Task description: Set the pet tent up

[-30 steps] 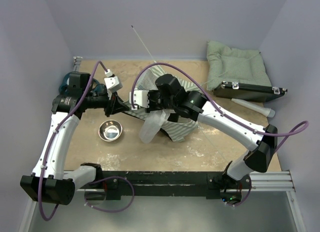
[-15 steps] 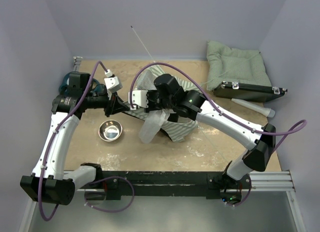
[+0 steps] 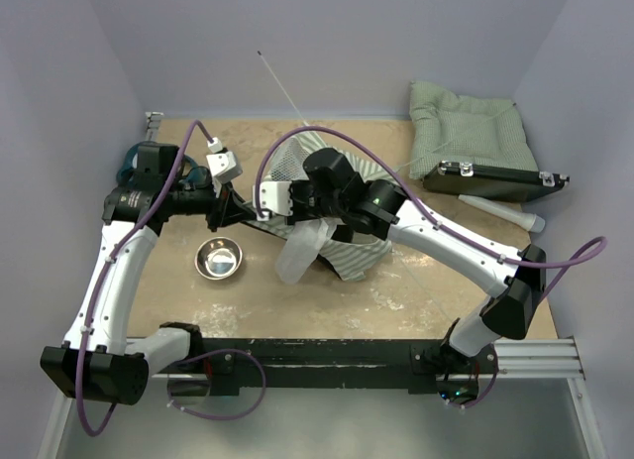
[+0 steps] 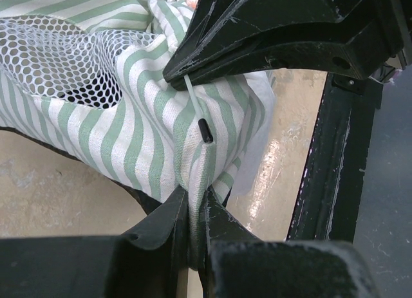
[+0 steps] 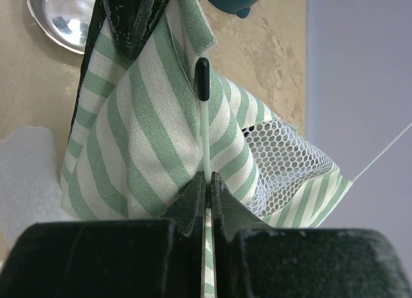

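A: Change logged since a second ago?
B: Right gripper (image 5: 207, 181) found shifted slightly leftward in the top view, brought nearer the left gripper (image 4: 192, 204).
A: Evenly?
B: Most was covered in the first half-second, with its white camera block (image 3: 271, 194) carried along.

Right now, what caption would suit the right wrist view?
Right gripper pinches the black-tipped pole of the pet tent, whose striped fabric the left gripper clamps; steel bowl beyond.

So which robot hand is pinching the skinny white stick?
The right gripper: it clamps the thin pole. The left gripper pinches striped pet tent fabric instead.
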